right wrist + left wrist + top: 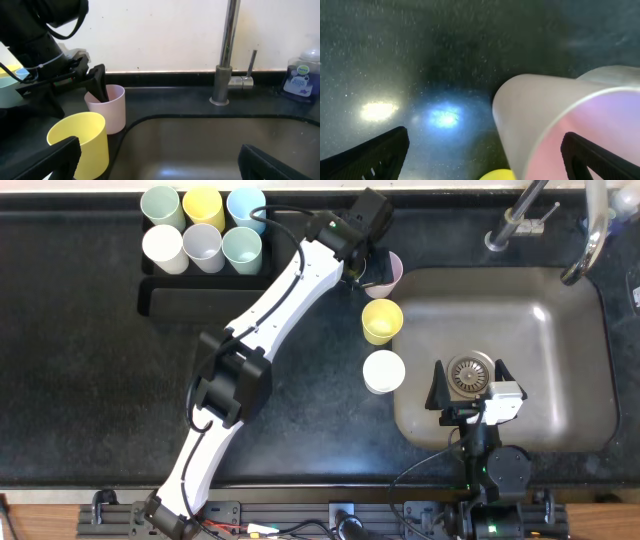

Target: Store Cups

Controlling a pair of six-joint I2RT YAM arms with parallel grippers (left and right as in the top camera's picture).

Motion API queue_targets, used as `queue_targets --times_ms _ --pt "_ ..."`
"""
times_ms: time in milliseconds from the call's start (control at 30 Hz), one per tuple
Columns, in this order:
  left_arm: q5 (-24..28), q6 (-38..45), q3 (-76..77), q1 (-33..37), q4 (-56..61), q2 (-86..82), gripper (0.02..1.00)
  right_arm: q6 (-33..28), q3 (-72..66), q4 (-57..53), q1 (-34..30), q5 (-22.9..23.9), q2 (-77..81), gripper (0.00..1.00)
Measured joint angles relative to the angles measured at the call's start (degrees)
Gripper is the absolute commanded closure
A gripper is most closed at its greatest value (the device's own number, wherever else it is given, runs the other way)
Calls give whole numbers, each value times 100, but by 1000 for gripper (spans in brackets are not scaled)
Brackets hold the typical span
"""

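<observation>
I am straddling the wall of the pink cup (112, 107) with my left end effector (482, 140) spread, the cup standing on the table (100, 380) at the sink (560, 310) edge, where an off-centre squeeze could tip it into the yellow cup (381, 320).

Black speckled worktop (80, 380) fitted with steel sink (560, 410); tap (227, 50) mounted behind; white wall (160, 30) beyond; blue soap bottle (302, 75) placed near tap.
</observation>
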Motion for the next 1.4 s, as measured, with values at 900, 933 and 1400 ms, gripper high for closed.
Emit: queue_targets --times_ms 900,933,1400 --pt "-1475 -1434 -1840 2011 -2177 -4503 982 -2 0 2 0 0 0 5" --pt "-1506 -1521 -2345 2424 -1989 -4905 980 -2 0 0 0 2 2 3" --pt "-876 -1453 -5023 4572 -420 -5051 982 0 0 4 -2 0 0 3"
